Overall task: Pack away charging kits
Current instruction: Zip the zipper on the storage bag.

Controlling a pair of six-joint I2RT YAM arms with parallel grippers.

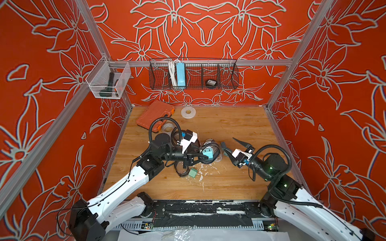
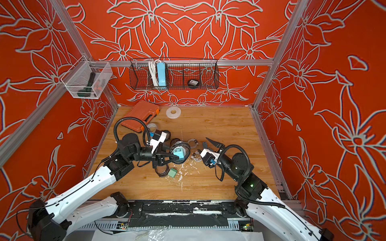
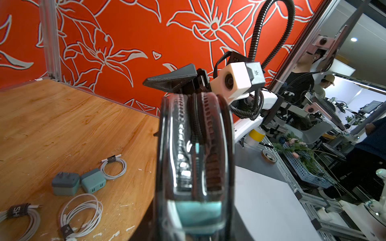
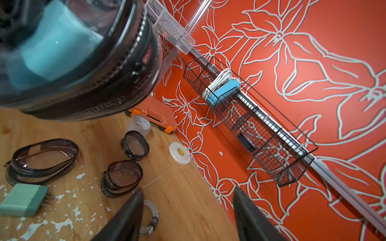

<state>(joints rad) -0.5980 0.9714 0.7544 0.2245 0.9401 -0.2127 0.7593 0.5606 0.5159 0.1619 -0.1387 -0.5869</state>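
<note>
My left gripper (image 1: 205, 158) is shut on a clear-topped, black-rimmed pouch (image 1: 211, 153) and holds it above the table's middle. A teal plug adapter (image 2: 179, 154) sits inside the pouch (image 3: 194, 146). My right gripper (image 1: 227, 140) hangs just right of the pouch, open and holding nothing (image 4: 188, 191). On the table lie a green adapter (image 4: 23, 199), a teal adapter (image 3: 93, 183), a grey-green adapter (image 3: 65, 183), coiled white cables (image 3: 113, 167) and three unfilled pouches (image 4: 43, 158).
An orange case (image 1: 155, 114), a clear tape roll (image 4: 139, 125) and a flat white tape roll (image 1: 188, 112) lie at the back. A wire basket (image 1: 227, 81) on the back wall holds a blue power strip (image 1: 180, 74). A clear bin (image 1: 98, 91) hangs at the left.
</note>
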